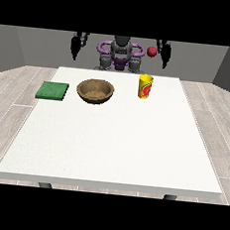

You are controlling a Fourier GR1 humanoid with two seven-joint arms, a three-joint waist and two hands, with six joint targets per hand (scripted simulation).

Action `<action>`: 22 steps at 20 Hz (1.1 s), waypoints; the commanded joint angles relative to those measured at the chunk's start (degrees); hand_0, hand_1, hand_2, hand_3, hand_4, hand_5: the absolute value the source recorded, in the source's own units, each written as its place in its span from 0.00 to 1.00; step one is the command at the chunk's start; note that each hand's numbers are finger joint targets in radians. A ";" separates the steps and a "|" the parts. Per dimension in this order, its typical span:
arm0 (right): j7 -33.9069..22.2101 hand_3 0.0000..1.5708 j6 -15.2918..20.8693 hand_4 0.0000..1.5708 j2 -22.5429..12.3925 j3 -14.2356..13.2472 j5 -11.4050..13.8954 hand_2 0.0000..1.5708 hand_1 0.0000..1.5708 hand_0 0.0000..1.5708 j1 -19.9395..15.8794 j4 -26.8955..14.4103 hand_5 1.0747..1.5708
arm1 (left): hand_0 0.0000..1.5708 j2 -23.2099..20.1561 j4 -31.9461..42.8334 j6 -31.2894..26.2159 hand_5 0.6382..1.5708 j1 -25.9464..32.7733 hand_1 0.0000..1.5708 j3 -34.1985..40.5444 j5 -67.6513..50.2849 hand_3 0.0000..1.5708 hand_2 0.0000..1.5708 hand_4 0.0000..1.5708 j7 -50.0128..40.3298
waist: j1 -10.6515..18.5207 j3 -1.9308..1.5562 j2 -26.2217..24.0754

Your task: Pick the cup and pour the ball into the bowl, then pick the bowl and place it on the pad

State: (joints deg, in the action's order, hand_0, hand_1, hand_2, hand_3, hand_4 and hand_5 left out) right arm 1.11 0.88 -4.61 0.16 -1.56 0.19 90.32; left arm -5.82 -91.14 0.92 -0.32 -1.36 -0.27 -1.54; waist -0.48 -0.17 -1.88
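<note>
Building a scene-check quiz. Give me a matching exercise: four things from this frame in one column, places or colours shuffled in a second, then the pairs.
Things:
1. cup
2. bowl
3. pad
4. ball

Descriptions:
A. green, flat on the table near its edge at the view's left
B. red, up above the table beside the hand at the view's right
C. yellow, upright towards the view's right
D. brown, between the pad and the cup

Pairs: 1-C, 2-D, 3-A, 4-B
</note>
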 commanded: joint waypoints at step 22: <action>2.42 0.00 -11.64 0.00 -7.07 -11.14 -10.88 0.00 0.00 0.00 -1.51 4.36 1.00 | 0.00 -5.03 1.38 -9.59 0.95 -4.23 0.00 15.32 -11.64 0.00 0.00 0.00 10.54 | -1.78 0.19 3.83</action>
State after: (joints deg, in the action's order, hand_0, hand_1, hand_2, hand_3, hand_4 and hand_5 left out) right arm 0.47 -11.40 -13.80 -12.08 -13.95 -0.53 94.64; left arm -11.33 -94.67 -7.24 -4.70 12.87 -13.70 0.75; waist -1.73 0.00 -1.43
